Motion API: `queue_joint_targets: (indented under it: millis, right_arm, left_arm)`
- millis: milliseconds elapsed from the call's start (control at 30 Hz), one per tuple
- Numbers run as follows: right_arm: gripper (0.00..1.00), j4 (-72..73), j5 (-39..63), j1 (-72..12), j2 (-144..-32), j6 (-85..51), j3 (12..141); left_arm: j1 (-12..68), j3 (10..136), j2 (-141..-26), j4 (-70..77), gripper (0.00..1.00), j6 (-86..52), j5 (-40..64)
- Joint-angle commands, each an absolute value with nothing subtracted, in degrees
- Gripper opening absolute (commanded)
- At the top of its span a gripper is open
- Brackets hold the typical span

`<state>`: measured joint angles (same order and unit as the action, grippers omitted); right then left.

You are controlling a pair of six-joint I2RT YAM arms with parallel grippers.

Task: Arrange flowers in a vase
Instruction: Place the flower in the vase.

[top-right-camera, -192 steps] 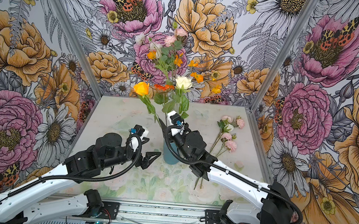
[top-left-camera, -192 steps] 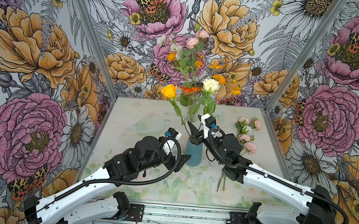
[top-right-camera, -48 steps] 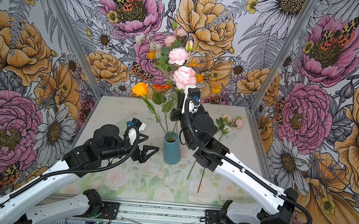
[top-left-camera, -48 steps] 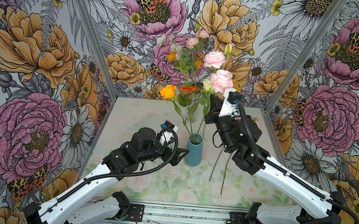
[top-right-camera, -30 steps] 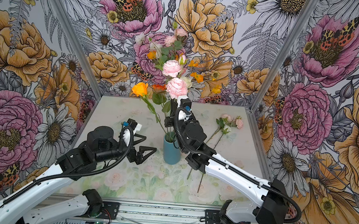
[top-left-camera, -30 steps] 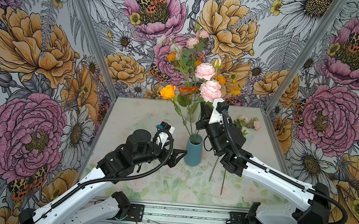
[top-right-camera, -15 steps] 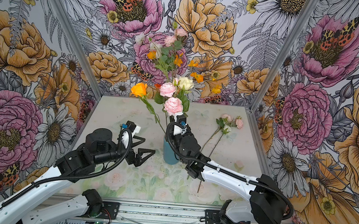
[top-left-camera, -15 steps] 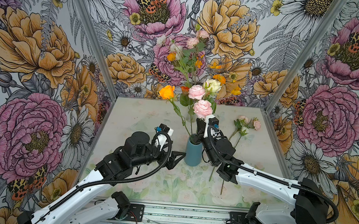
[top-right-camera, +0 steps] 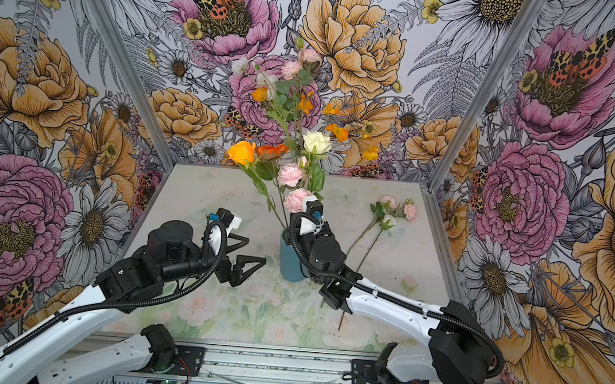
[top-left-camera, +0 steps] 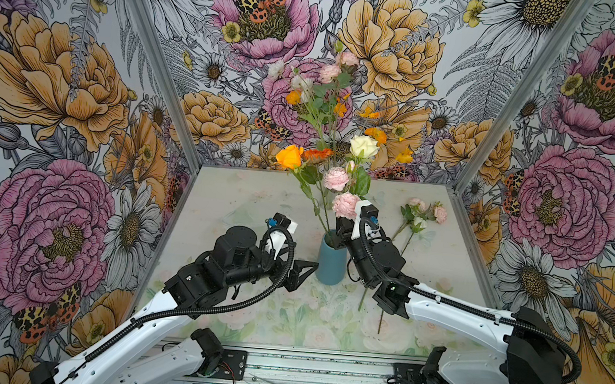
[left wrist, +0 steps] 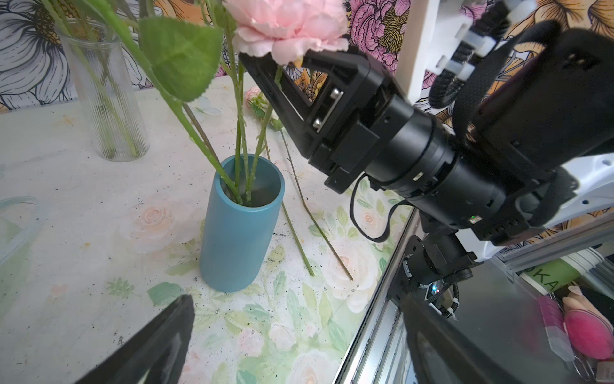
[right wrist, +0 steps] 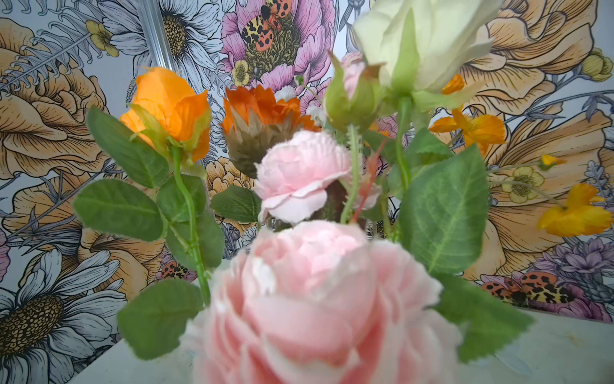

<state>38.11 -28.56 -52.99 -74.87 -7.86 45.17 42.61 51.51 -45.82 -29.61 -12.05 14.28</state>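
Toward the counter's (top-left-camera: 230,193) left side, the left claw (top-right-camera: 255,250): spread wide, empty, tips just short of the blue vase (top-left-camera: 331,263). At mid-counter, that vase, upright, with flowers (top-left-camera: 289,156) in it: orange, cream and two pale pink heads on long green stems. Right against the vase's rim, the right claw (top-left-camera: 342,227), set around the stem under the lower pink head (top-left-camera: 346,205); clamped or slack, impossible to tell. Toward the far right corner, loose flowers (top-left-camera: 421,212) flat on the counter, small pink heads rearward, stems angled toward the near edge.
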Motion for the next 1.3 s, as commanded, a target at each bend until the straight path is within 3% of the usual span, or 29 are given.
queue_joint_targets:
  millis: [0,167,333,600,700,900,1267]
  right_arm:
    - [0.33,34.80,-28.16,-53.78,-71.16,-7.17,47.38]
    - [0.44,13.32,-29.95,-54.05,-65.30,-9.25,52.77]
    - [0.66,-6.93,-24.96,-52.28,-61.02,-15.27,56.10]
    - [0.79,-10.55,-12.67,-47.53,-62.70,-21.31,54.56]
    - [0.88,-11.07,-9.22,-47.38,-65.85,-21.49,56.40]
    - [0.92,-14.85,-5.90,-47.68,-68.55,-20.79,59.87]
    - [0.92,-28.60,-13.01,-48.53,-56.73,-25.10,56.04]
  left_arm:
    - [42.47,50.90,-45.36,-29.48,0.99,-11.28,15.10]
    - [42.45,51.50,-46.31,-28.89,0.99,-10.16,15.31]
    - [42.37,52.16,-47.93,-27.95,0.99,-8.68,15.77]
    - [42.48,53.18,-49.16,-27.55,0.99,-8.41,17.15]
    - [42.46,52.83,-47.59,-27.74,0.99,-8.81,16.83]
    - [42.33,51.94,-45.40,-28.36,0.99,-9.19,16.06]
    - [42.36,54.25,-49.09,-28.51,0.99,-7.39,16.79]
